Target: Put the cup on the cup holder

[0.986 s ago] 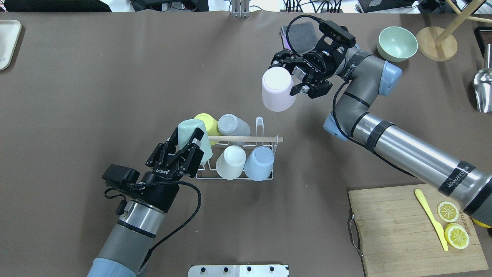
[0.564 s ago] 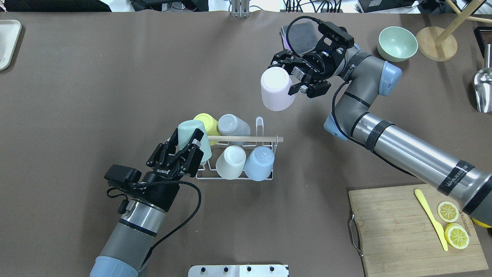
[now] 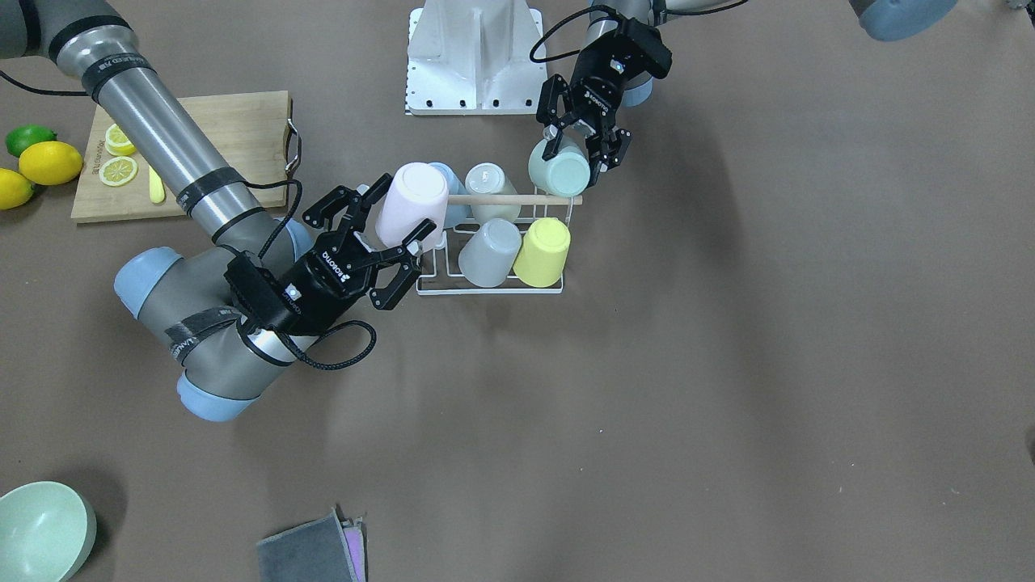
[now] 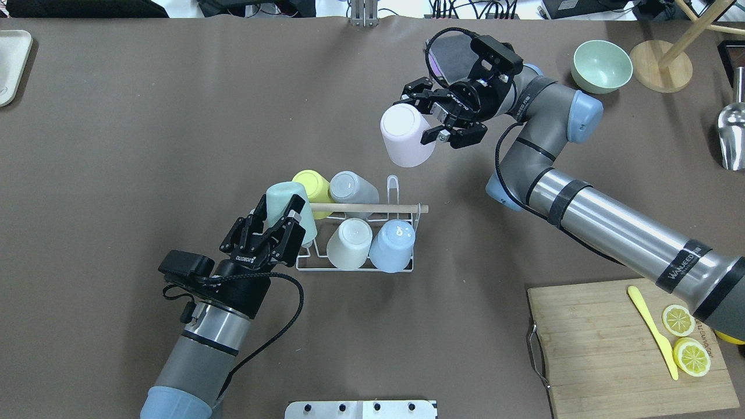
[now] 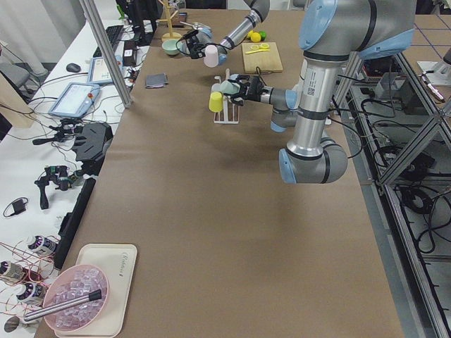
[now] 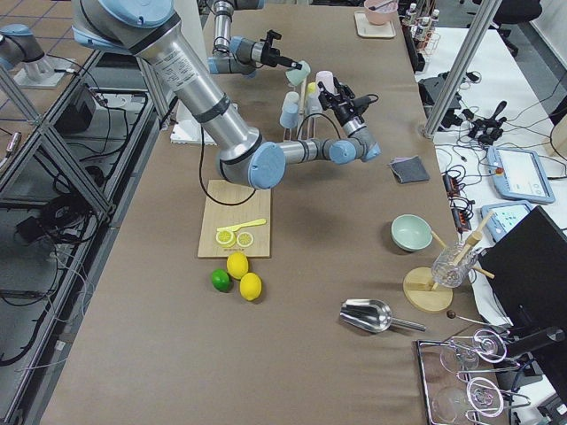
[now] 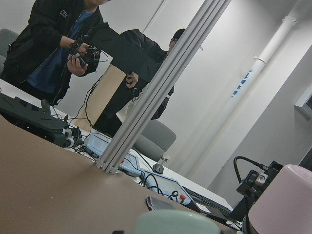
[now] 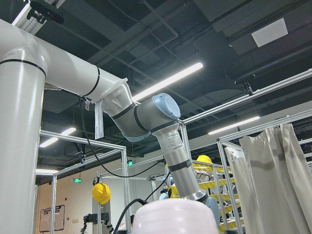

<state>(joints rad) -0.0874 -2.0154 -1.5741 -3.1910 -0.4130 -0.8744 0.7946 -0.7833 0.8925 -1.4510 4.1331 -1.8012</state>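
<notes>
Cups stand mouth down on four places of the cup holder [image 3: 493,289] in the front-facing view. At the corner nearest the robot, the left gripper [image 3: 578,145] has its fingers pressed to both sides of the mint cup [image 3: 559,170]. The right gripper [image 3: 380,234] is clamped on the pink cup [image 3: 411,204], which is inverted, aloft and overlaps the rack's other end.

From overhead the pink cup hangs apart from the rack, on its far side. Its base is up and its long axis is near upright. The bare prong [image 4: 393,185] beside the grey cup [image 4: 352,187] lies from it toward the robot and slightly left. I judge the right arm much the nearer to that spot.

Both side views show the pink cup small, and neither shows the grips up close.

The left wrist camera catches the mint base below and the pink cup at its right edge. The right wrist camera sees the pink base.
</notes>
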